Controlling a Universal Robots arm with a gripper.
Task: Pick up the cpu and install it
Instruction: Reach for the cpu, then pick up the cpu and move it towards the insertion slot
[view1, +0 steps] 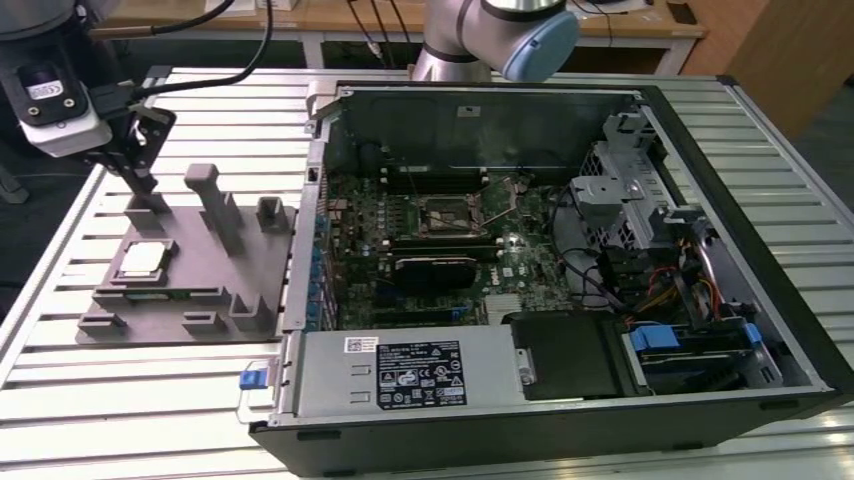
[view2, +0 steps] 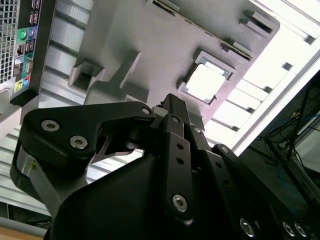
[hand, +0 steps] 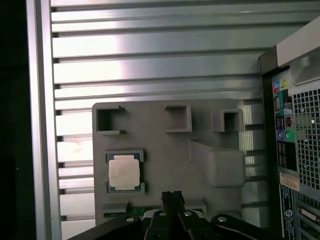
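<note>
The small flat square cpu (view1: 143, 260) with its silver-white metal top lies flat in a shallow recess of a grey moulded plastic fixture block (view1: 200, 292). Both wrist views show it there too (view2: 205, 82) (hand: 124, 172). The black claw gripper (view1: 131, 165) hangs over the block's far edge, near the cpu but apart from it. Its jaws are drawn together and hold nothing. Beside the block, towards the exterior view's right, an open black computer case (view1: 441, 120) lies on the slatted aluminium table (view1: 227, 110), with its dark metal-framed socket (view1: 445, 213) exposed.
</note>
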